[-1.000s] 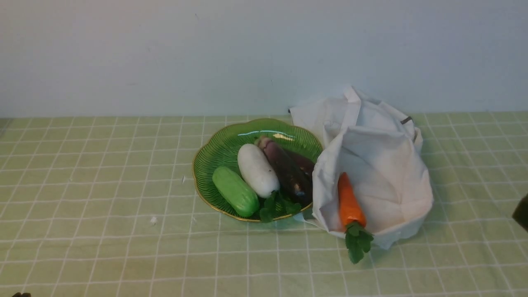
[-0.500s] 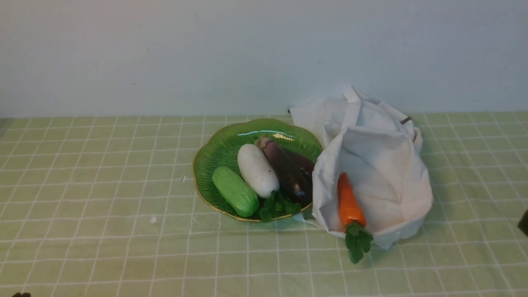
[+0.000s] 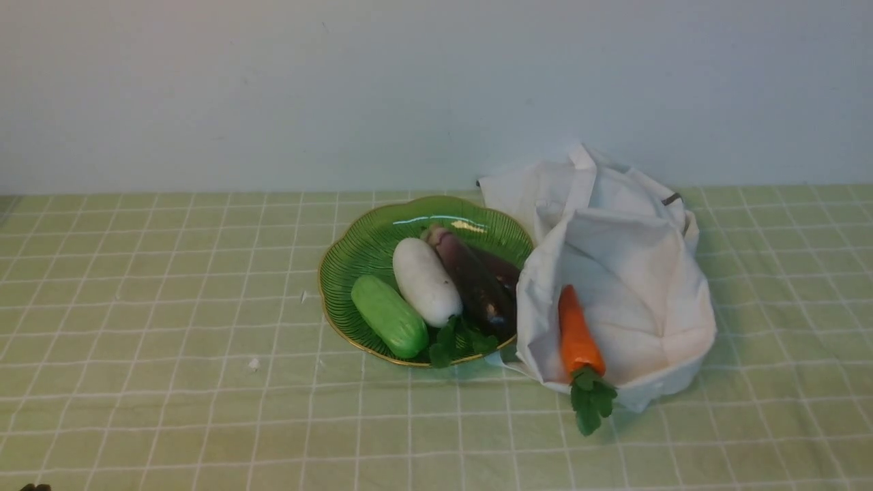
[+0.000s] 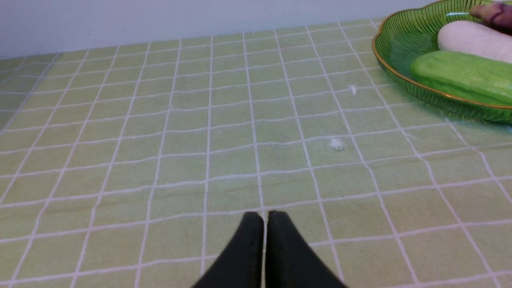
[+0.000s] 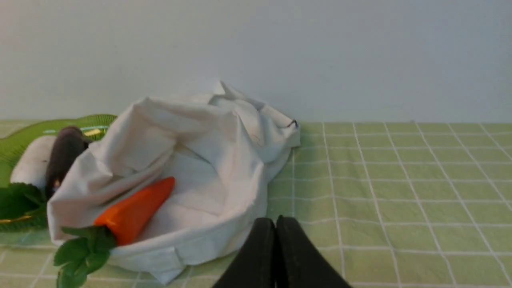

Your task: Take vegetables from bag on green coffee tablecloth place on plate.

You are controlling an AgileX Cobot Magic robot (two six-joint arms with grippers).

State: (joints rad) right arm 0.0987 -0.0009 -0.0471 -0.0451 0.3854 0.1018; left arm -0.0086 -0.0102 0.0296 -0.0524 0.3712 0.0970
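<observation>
A dark-green ribbed plate (image 3: 354, 249) (image 4: 394, 38) with a gold rim sits on the grid-lined green tablecloth (image 3: 170, 286). On it lie a purple-black eggplant (image 3: 474, 279) (image 5: 64, 154), a white radish (image 3: 424, 279) and a green cucumber (image 3: 389, 316). Right of the plate the white cloth bag (image 3: 627, 273) (image 5: 208, 140) lies open. An orange carrot (image 3: 578, 337) (image 5: 134, 210) rests inside it, its green leaves (image 3: 590, 402) hanging over the near edge. My left gripper (image 4: 264, 216) is shut and empty over bare cloth, left of the plate. My right gripper (image 5: 275, 222) is shut and empty, near the bag's side.
A pale wall (image 3: 273, 88) stands close behind the table. Small white crumbs (image 3: 254, 364) (image 4: 337, 144) lie on the cloth left of the plate. Only a dark tip (image 3: 34, 487) of the left arm shows at the front view's lower left edge.
A dark part of the right arm at the front view's right edge has drawn back out of the frame. The vegetables, plate and bag have not moved.
</observation>
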